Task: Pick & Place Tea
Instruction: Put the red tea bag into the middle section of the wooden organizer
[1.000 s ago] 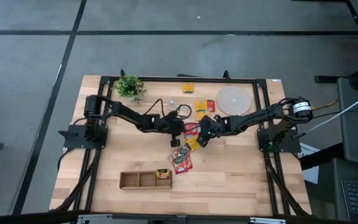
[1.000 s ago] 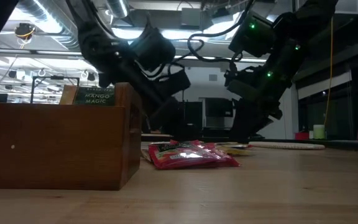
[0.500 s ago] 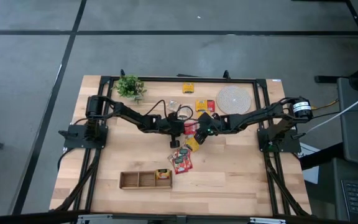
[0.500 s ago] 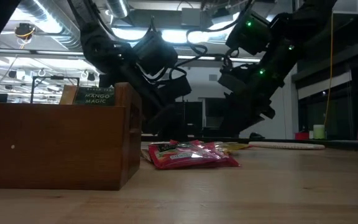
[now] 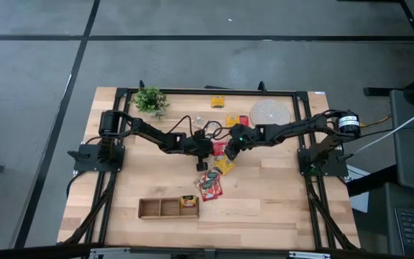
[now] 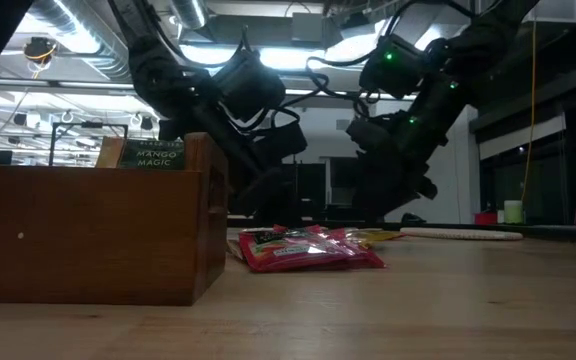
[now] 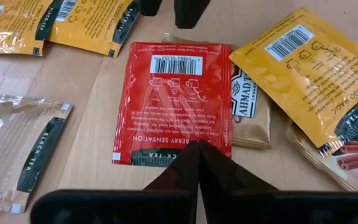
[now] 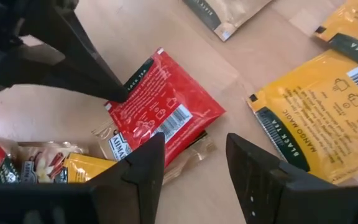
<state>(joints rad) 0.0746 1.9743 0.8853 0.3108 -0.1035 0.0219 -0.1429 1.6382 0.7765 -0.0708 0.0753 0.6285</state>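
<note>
A red tea sachet [image 7: 173, 99] lies flat at the table's middle, its front part resting on a tan sachet [image 7: 250, 115]. My left gripper [image 7: 194, 149] is shut with its tips on the red sachet's near edge. My right gripper [image 8: 194, 168] hovers open just above the same red sachet [image 8: 166, 102], touching nothing. Yellow sachets [image 7: 309, 68] and a clear black-tea sachet [image 7: 36, 149] lie around them. In the high view both grippers meet at the red sachet [image 5: 221, 148]. My left gripper presses its shut fingertips [image 8: 112, 98] down on the red sachet's labelled end edge [image 7: 166, 155], slanting down from the table's left. The sachet stays flat on the table and the tan sachet. Whether the tips also pinch that edge, I cannot tell.
The long wooden tray [image 5: 168, 208] stands near the front edge with a yellow sachet [image 5: 187, 201] in its right compartment. A small pile of red sachets [image 5: 209, 187] lies beside it. A woven mat [image 5: 269, 114] and a small plant [image 5: 150, 100] sit at the back.
My right gripper has swung toward the table's far edge, away from the yellow sachet near the pile, and now hangs over the red sachet, still open. It has also rolled a little.
</note>
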